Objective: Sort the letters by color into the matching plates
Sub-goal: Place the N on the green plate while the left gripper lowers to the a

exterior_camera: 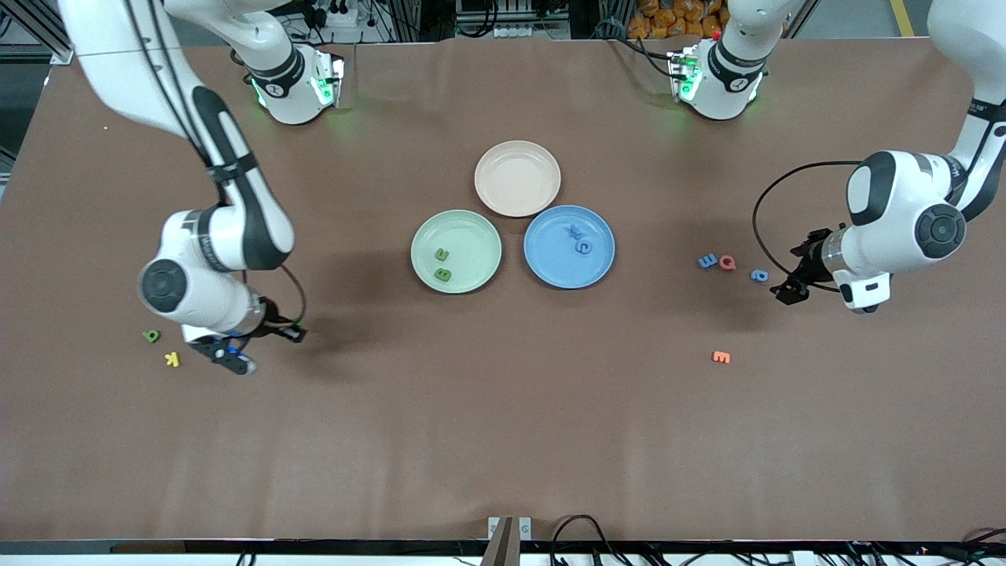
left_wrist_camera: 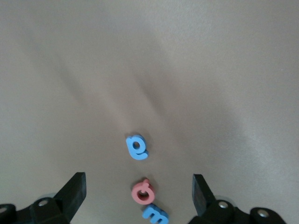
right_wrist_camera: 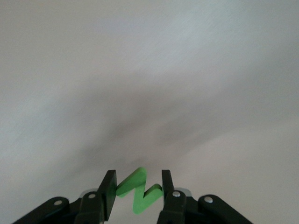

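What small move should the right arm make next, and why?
Probably carry its load toward the green plate: the right gripper has its jaws shut on a green letter, up over the table's right-arm end, and two green letters already lie there.

- Table (exterior_camera: 503,440): brown covering, matt, smooth, like paper or thin sheet.
- Green plate (exterior_camera: 456,251) and blue plate (exterior_camera: 569,247): matt, plastic-looking, smooth.
- Green letter (right_wrist_camera: 139,190) between my right gripper (right_wrist_camera: 138,186) fingers: matt, foam-like, flat-faced.
- Blue letter (left_wrist_camera: 137,147) below my left gripper (left_wrist_camera: 138,189): matt, soft-looking.
- My finger pads: black, dull plastic or rubber.
- My arm shells: white, glossy plastic.
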Robot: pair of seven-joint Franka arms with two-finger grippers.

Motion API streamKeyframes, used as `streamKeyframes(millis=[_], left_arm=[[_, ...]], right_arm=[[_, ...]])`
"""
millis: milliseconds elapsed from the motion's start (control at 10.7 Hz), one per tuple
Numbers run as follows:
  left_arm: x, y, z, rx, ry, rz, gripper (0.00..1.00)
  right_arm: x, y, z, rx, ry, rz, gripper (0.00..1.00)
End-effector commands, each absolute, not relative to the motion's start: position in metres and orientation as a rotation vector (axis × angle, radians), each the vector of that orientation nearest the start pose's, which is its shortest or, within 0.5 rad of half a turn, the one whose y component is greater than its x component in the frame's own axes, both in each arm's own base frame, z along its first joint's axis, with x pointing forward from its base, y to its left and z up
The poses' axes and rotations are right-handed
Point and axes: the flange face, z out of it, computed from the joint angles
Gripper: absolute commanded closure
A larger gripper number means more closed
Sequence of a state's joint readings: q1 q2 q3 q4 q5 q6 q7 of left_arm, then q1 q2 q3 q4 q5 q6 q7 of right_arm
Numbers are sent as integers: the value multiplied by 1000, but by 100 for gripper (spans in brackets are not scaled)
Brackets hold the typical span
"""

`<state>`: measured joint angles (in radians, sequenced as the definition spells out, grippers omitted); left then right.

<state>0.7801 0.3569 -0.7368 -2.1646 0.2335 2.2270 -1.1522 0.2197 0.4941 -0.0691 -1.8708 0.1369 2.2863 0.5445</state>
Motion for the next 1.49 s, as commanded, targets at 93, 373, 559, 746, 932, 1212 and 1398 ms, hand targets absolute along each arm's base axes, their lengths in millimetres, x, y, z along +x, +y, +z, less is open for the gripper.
streamKeyframes(millis=[93, 373, 559, 746, 932, 1212, 1398], left_arm=[[533, 23, 244, -2536, -1820, 200, 0], [521, 18, 229, -2458, -1942, 80, 0], [511, 20, 219, -2401, -1958, 28, 0], [504, 18, 213, -2367, -1986, -23, 3], [504, 17, 211, -2363, -1997, -24, 11], [507, 13, 205, -2399, -2021, -20, 15], [502, 11, 200, -2411, -1995, -14, 17]], right_arm=[[578, 224, 254, -3052, 675, 184, 77], [533, 320, 253, -3085, 595, 184, 77], [505, 362, 249, -3103, 556, 191, 77], [486, 386, 243, -3116, 536, 204, 77], [473, 400, 242, -3119, 503, 216, 77], [467, 407, 242, -3110, 488, 235, 1], [472, 403, 243, -3108, 488, 230, 0]])
